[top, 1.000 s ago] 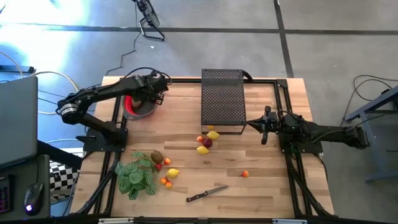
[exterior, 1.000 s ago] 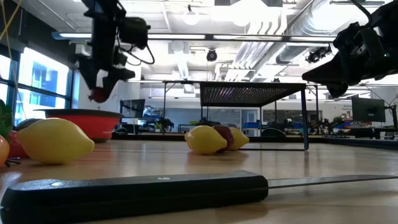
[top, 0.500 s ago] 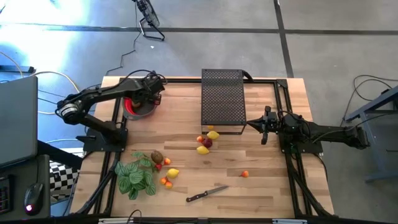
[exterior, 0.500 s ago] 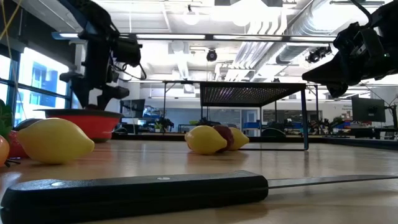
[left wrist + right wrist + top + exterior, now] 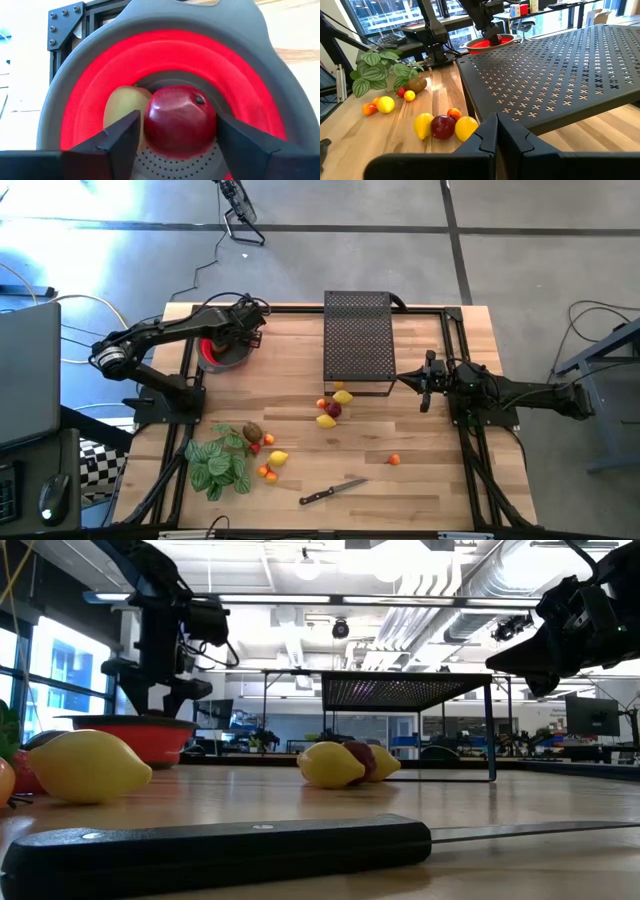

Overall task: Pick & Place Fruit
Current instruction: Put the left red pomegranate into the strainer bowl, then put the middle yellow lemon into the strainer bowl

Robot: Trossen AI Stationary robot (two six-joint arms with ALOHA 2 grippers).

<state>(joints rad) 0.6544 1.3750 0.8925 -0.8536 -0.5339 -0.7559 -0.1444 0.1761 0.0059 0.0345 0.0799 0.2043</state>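
**Apple in the red bowl, left fingers spread beside it**

From above, we saw the left gripper over the red bowl near the wooden tabletop's far left corner. The right gripper waited at the right edge beside the black perforated stand. Loose fruit lay mid-table; a knife lay by the near edge.

At table height, we saw a lemon, the knife's handle, and a bright office beyond.

Through the left wrist, a dark red apple sat in the bowl against a pale fruit, fingers parted either side.

Through the right wrist, fingers were pressed together, empty.
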